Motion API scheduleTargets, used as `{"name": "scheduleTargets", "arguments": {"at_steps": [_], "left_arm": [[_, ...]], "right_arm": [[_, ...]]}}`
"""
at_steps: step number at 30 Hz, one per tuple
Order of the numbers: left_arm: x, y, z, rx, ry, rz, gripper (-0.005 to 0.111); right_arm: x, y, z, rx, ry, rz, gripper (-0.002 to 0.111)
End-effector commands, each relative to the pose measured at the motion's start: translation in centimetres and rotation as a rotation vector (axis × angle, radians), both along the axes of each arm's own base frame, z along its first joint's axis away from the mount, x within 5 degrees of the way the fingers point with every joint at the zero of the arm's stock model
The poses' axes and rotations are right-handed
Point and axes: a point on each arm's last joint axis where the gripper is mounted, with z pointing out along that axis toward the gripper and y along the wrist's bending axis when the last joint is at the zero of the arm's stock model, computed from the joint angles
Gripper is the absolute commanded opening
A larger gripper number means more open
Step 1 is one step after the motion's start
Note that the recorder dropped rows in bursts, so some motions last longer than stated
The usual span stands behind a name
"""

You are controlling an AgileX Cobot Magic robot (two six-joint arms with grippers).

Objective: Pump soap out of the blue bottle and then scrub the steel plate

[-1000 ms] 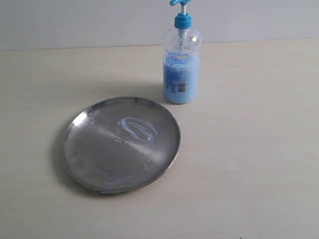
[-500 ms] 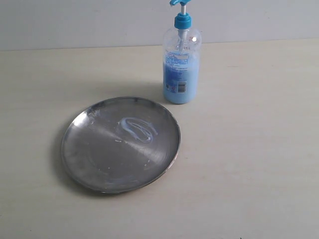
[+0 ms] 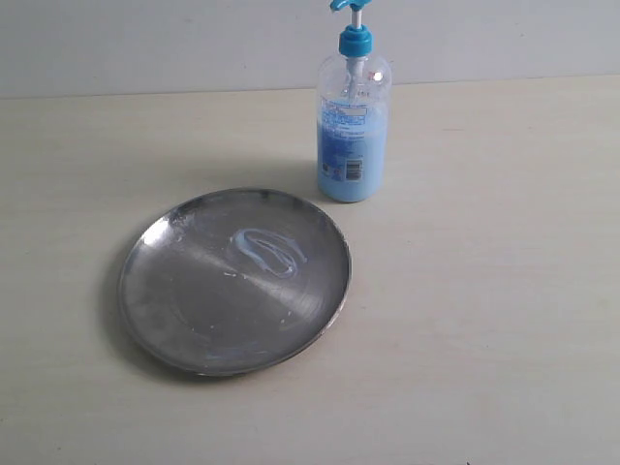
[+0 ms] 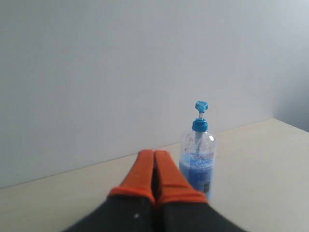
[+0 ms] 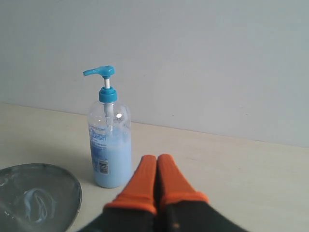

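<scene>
The plate (image 3: 189, 310) lies flat on the pale bench (image 3: 484, 310), left of the middle in the exterior view. A thin, looping smear of soap (image 3: 267, 250), pale and milky, sits on its inner face, on the side nearer the bottle (image 3: 353, 145). The bottle stands upright just beyond the plate's far right rim, near it but not touching. Light-blue liquid fills well over half of it, and the top edge of that view cuts off the pump head. A plain grey wall (image 3: 145, 44) runs behind the bench. Neither arm shows in the exterior view.

From the left wrist, the left end effector (image 4: 154, 155) has its 2 orange fingers pressed together with nothing between them. The bottle stands beyond them, its lower part partly hidden behind 1 finger.

From the right wrist, the right end effector (image 5: 156, 159) looks the same: 2 orange fingers together and empty. The bottle is upright past the fingertips and apart from them, with its spout turned toward the plate's side. The plate's edge and the soap smear show beside it.
</scene>
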Motion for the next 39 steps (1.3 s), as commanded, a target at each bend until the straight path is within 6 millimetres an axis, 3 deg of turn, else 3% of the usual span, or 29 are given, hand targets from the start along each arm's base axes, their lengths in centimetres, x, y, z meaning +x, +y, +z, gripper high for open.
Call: {"name": "scheduleTargets", "arguments": {"at_steps": [1,10,15,20,28,39], "left_arm": [[-0.6,0.4,-1.6,0.005,-0.006,0.020,0.000],[-1.7,1.4,-5.4,0.000,-0.014,0.122,0.000],[-1.5,2.4,-9.2,-0.119,0.030,0.287,0.000],[-0.9,3.1,-12.8,-0.100,0.110,0.405,0.000],[-0.6,3.2,-15.3,-0.075,0.177,0.425,0.000],[-0.7,3.4,-16.3,-0.059,0.284,0.467,0.000]], "right_arm": [[-0.1,0.0,0.0,0.006,-0.012,-0.002,0.000],[-0.1,0.0,0.0,0.006,-0.012,-0.002,0.000],[-0.1,0.0,0.0,0.006,-0.012,-0.002,0.000],[-0.1,0.0,0.0,0.006,-0.012,-0.002,0.000],[-0.1,0.0,0.0,0.006,-0.012,-0.002,0.000],[-0.1,0.0,0.0,0.006,-0.012,-0.002,0.000]]}}
